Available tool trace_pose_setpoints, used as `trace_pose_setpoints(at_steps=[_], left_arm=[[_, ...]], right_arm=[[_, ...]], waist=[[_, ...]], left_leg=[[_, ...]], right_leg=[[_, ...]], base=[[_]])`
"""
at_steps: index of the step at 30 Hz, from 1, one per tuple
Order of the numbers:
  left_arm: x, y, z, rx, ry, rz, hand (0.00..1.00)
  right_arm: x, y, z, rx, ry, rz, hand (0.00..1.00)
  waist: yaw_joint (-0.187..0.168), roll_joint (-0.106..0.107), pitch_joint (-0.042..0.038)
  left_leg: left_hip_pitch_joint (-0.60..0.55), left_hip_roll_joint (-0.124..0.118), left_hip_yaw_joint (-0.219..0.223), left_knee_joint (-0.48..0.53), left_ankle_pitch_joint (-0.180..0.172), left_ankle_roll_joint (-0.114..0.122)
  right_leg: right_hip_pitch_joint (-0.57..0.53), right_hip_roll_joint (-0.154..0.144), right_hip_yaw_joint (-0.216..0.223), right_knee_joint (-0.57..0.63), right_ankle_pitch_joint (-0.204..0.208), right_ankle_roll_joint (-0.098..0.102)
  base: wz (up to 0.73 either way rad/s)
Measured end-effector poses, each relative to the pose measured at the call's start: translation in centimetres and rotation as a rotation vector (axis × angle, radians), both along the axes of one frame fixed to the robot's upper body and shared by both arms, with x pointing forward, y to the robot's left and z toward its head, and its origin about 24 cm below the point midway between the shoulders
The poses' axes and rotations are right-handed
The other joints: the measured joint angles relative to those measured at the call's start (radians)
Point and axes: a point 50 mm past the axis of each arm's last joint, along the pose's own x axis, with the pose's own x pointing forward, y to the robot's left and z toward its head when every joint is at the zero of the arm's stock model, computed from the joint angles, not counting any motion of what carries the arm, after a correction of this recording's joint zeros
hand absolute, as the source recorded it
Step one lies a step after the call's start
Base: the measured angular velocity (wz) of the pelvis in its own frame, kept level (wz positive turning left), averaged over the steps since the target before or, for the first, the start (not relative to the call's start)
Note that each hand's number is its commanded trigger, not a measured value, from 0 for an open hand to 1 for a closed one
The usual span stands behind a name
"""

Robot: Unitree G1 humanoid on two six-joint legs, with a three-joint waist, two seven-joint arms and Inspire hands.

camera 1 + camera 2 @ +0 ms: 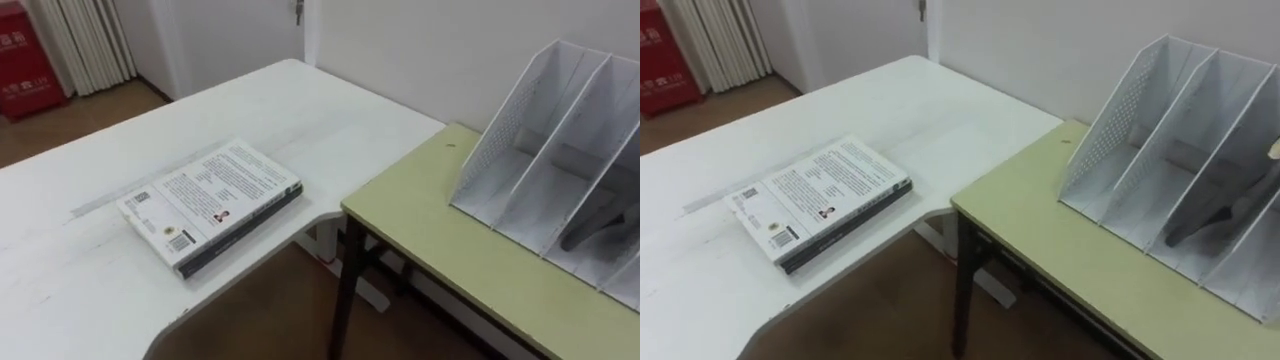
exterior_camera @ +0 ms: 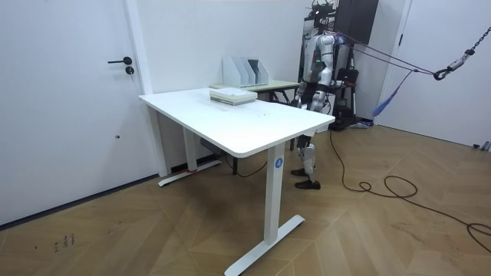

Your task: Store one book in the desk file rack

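Note:
A white-covered book (image 1: pixel 212 203) lies flat near the front edge of the white desk (image 1: pixel 80 290), its dark spine toward me. The white file rack (image 1: pixel 560 170) stands upright on the green desk (image 1: pixel 440 240) to my right, its slanted compartments open toward me. A dark shape (image 1: pixel 598 226) lies low in one compartment; I cannot tell what it is. In the room view I stand at the far end of the white desk (image 2: pixel 245 126), beside the green desk (image 2: pixel 280 85). My right hand (image 2: pixel 298 100) and left hand (image 2: pixel 333 92) hang low by my body.
A gap of wooden floor (image 1: pixel 270 310) separates the two desks' front edges. The wall runs behind both desks. A red cabinet (image 1: pixel 25 60) and a radiator (image 1: pixel 90 40) stand at the far left. A door (image 2: pixel 69 92) is in the room view's left wall.

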Motion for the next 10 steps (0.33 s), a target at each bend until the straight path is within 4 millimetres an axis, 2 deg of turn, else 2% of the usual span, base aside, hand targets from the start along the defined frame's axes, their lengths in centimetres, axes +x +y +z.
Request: trace_pose_setpoints(at_steps=[10], left_arm=[[-2.0,-0.4,-0.2,0.032,0.087,-0.047,0.0]], right_arm=[[-1.1,-0.8,-0.4,-0.199,0.053,-0.098,0.0]], waist=[[-0.022,0.012,-0.0051]], left_leg=[[0.005,-0.003,0.001,0.001,0.0,0.0]], right_leg=[[0.019,0.0,-0.002,-0.011,0.002,0.004]], base=[[0.01]])
